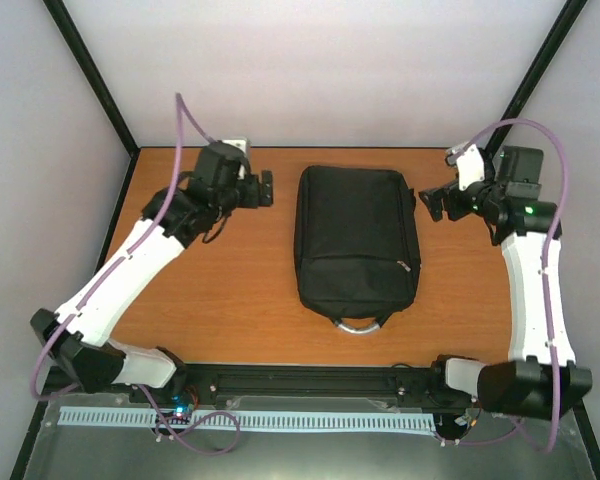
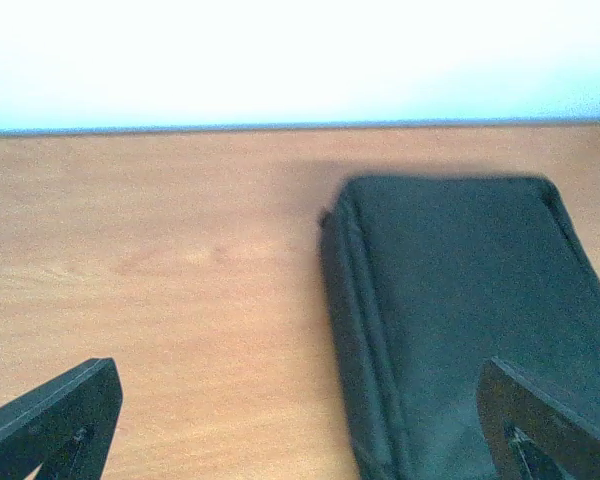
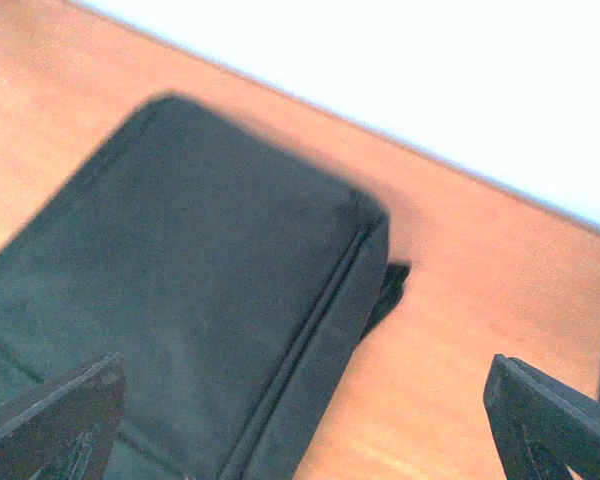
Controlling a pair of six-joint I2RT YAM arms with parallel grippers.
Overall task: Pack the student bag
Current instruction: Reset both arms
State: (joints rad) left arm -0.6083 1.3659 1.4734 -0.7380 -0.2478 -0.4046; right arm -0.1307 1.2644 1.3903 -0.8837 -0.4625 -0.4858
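Note:
The student bag (image 1: 355,240), a large black backpack, lies flat in the middle of the wooden table, its grey loop handle (image 1: 358,325) toward the near edge. My left gripper (image 1: 265,188) hovers off the bag's far left corner, open and holding nothing. In the left wrist view my left gripper (image 2: 300,430) straddles the bag's (image 2: 470,300) left edge seam. My right gripper (image 1: 432,200) is open beside the bag's far right corner. In the right wrist view my right gripper (image 3: 300,430) spans the bag's (image 3: 200,260) right edge, holding nothing.
White walls close in the table (image 1: 230,300) on three sides, with black frame posts (image 1: 90,70) at the back corners. A black rail (image 1: 310,380) and a white slotted strip run along the near edge between the arm bases.

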